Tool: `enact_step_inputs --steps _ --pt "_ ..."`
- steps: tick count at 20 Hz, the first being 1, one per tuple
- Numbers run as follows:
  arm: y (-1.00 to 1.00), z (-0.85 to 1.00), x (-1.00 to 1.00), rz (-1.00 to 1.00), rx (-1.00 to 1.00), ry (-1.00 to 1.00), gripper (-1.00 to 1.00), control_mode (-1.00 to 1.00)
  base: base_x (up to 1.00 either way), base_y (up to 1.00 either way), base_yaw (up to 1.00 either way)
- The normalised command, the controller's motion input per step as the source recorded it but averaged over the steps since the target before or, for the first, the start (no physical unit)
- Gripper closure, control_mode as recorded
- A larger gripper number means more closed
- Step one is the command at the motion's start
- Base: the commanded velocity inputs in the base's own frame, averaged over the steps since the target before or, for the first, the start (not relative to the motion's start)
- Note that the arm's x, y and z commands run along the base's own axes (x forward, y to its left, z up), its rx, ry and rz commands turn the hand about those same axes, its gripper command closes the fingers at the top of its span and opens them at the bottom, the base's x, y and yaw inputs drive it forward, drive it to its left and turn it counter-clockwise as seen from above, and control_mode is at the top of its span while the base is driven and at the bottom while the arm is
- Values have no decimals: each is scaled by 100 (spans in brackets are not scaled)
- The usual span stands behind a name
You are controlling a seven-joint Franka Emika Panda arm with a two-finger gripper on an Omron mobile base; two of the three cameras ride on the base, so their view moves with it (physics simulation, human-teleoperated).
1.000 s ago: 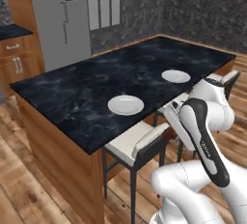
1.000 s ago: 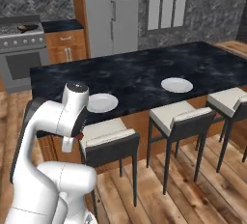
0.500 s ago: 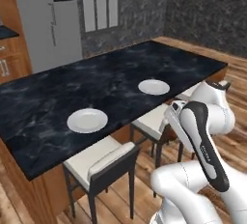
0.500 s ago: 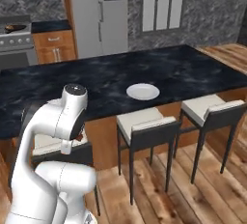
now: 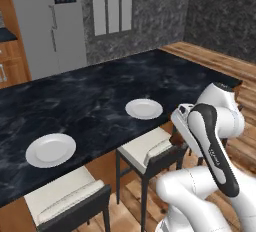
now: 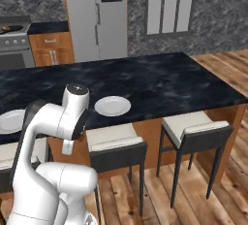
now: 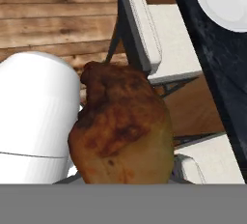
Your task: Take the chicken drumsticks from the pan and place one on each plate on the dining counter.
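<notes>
A golden-brown chicken drumstick (image 7: pixel 120 126) looms large in the hand view, with my gripper (image 5: pixel 177 135) shut on it. The hand hangs low beside the dining counter (image 5: pixel 100 91), just off its near edge and above a stool. Two white plates lie bare on the black marbled top, one close to the hand (image 5: pixel 144 108) and one further left (image 5: pixel 50 149). From the right base view they are the middle plate (image 6: pixel 112 105) and the left-edge plate (image 6: pixel 9 120). The nearer plate (image 7: pixel 226 1) sits top right in the hand view. The pan is visible on the stove at the far left.
White-cushioned stools (image 5: pixel 150 148) (image 5: pixel 65 196) (image 6: pixel 114 139) (image 6: pixel 196 124) line the counter's near side. A grey fridge (image 6: pixel 97 15) stands behind the island. A stove (image 6: pixel 12 40) and wooden cabinets are at the far left. Wooden floor opens to the right.
The whole picture has shifted: the base has driven along the island, so counter and plates have slid across both base views. The gripper stays shut on the drumstick.
</notes>
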Motion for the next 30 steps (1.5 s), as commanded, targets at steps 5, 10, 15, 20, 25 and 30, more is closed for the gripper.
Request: enact_step_inputs --steps 5,10,15,20,25,30 --pt "0 0 0 0 0 0 100 100 82 -9 22" --pt "-6 -7 3 9 0 -3 100 -100 28 -1 18" --pt "-36 -14 53 8 -6 -7 100 -100 0 0 0" --pt "-52 3 97 0 0 0 100 -100 0 0 0" --pt "-30 2 100 -5 -3 4 100 -100 0 0 0" --pt "2 -61 100 0 -21 12 100 -100 0 0 0"
